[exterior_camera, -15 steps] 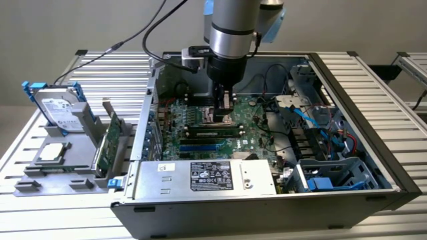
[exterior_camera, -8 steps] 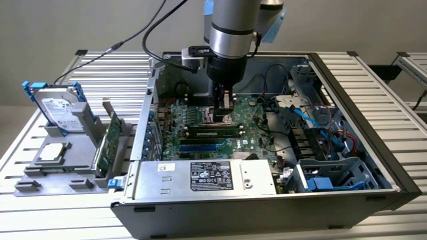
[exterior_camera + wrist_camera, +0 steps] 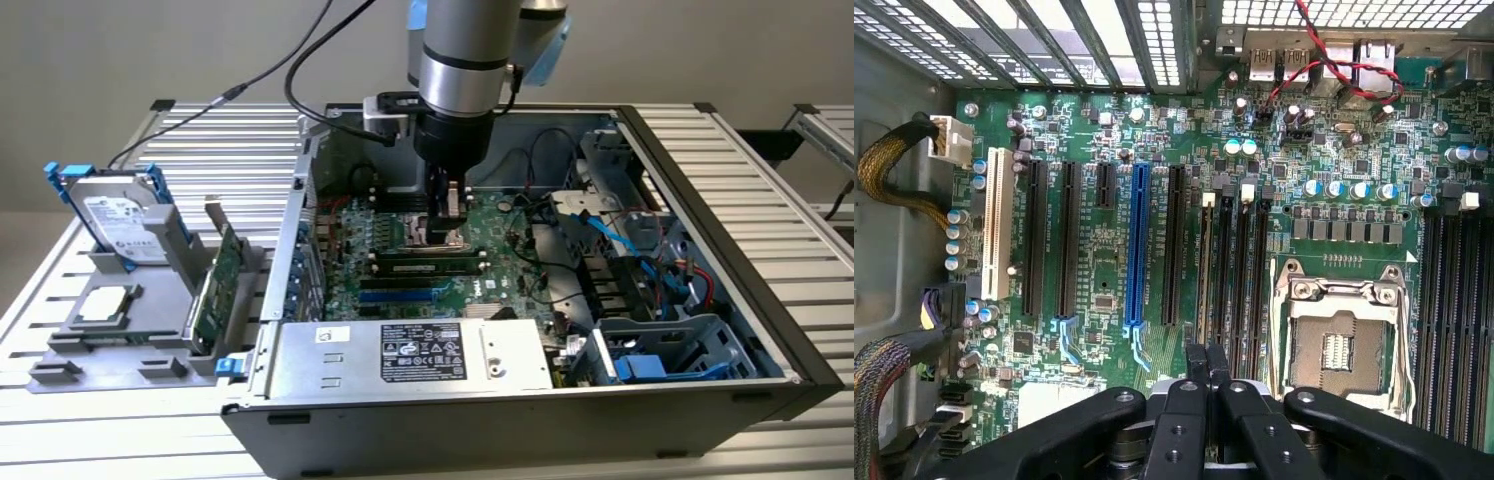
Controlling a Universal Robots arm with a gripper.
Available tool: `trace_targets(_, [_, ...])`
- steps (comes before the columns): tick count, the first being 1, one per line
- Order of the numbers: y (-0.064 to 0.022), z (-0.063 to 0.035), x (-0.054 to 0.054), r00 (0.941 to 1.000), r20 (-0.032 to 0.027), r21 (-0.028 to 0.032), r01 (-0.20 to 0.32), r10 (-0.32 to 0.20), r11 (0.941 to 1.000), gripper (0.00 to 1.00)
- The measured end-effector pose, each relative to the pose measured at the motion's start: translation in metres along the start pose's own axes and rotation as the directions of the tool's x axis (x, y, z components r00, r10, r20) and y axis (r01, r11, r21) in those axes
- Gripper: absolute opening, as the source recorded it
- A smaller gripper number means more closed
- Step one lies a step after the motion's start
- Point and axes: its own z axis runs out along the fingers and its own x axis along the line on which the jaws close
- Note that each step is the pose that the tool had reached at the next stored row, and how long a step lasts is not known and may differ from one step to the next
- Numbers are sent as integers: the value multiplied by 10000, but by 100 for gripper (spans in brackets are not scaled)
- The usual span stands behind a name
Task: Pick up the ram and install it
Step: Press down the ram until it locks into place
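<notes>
Nearest us sits the power supply [image 3: 414, 352], along the near wall of the open computer case [image 3: 747, 330], which lies on the slatted surface [image 3: 120, 440]. Starting at the exterior view's left, a grey holder tray [image 3: 94, 345] carries a hard drive [image 3: 118, 215] standing upright and a wide green expansion card [image 3: 218, 280] on edge. Neither is the thing we are after. Moving right into the case, the ram [image 3: 427, 266] lies along one of the long memory slots on the motherboard [image 3: 1104, 280], between the blue slot [image 3: 1138, 250] and the processor socket [image 3: 1344, 350]. It looks set in the slot, though we cannot tell whether it is fully seated. Just behind it in the exterior view, the jaws hang low over the board. They are pressed fully together with nothing between them, their tips just above the slot area beside the socket. We judge the pick-up finished and the installing step in hand, at the seating stage. Finishing it calls for a straight, even push on the stick's top edge, clear of the blue cables [image 3: 607, 235] further right.
</notes>
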Motion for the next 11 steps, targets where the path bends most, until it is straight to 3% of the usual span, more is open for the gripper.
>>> trace_targets(5, [0, -1, 1, 10000, -1, -4, -15, 15, 10000, 11])
trace_targets(11, [0, 0, 1, 9966, 55, -53, -817, 818, 9966, 11])
